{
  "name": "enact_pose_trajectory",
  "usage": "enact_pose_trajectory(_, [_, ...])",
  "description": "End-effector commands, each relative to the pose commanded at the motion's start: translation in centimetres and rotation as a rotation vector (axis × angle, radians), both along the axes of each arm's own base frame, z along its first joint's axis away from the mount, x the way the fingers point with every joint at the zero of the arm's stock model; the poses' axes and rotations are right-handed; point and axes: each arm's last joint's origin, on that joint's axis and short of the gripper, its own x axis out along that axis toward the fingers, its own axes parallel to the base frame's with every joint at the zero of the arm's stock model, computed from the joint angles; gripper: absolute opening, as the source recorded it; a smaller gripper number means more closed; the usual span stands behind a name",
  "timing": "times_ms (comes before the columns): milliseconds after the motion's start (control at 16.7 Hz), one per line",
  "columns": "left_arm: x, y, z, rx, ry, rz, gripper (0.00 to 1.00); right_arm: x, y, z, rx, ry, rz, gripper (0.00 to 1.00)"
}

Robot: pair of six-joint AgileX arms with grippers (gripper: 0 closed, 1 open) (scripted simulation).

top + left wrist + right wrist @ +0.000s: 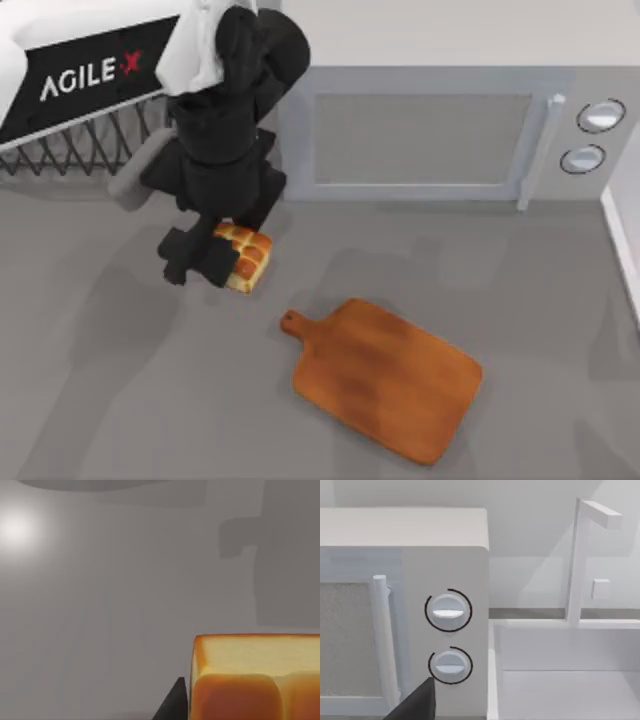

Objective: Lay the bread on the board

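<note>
1. Firstly, at the left of the worktop [90,400], the left end effector [205,262] stood low over the bread [247,257], covering the loaf's left part; whether its fingers were spread or closed on the loaf could not be told.
2. The bread sat on the worktop, left of and apart from the board [385,378]. The left wrist view showed the loaf [255,677] close up beside a dark fingertip [172,705].
3. The board lay bare near the centre, handle toward the bread.
4. Behind it stood a microwave [430,130].
5. The right arm was parked; its wrist view faced the microwave dials [448,611].
6. Judgement: the grasp step was in hand. The next move would call for a secure hold, a lift, and carriage rightward onto the board.
</note>
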Motion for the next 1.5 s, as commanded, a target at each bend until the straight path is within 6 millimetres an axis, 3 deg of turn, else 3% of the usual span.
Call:
enact_pose_trajectory(300, [-3.6, -6.7, -0.2, 0.006, -0.028, 0.234, 0.0, 0.0, 0.0, 0.0, 0.0, 0.0, 0.0, 1.0])
enact_pose_trajectory(600, [-6.8, -10.7, -0.2, 0.0, -0.048, 0.386, 0.0, 0.0, 0.0, 0.0, 0.0, 0.0, 0.0, 1.0])
enact_pose_trajectory(1140, [-7.4, -11.3, -0.1, -0.003, -0.051, 0.42, 0.0, 0.0, 0.0, 0.0, 0.0, 0.0, 0.0, 1.0])
enact_pose_trajectory(1500, [-7.5, -11.5, -1.7, -0.006, -0.053, 0.415, 0.0, 0.0, 0.0, 0.0, 0.0, 0.0, 0.0, 1.0])
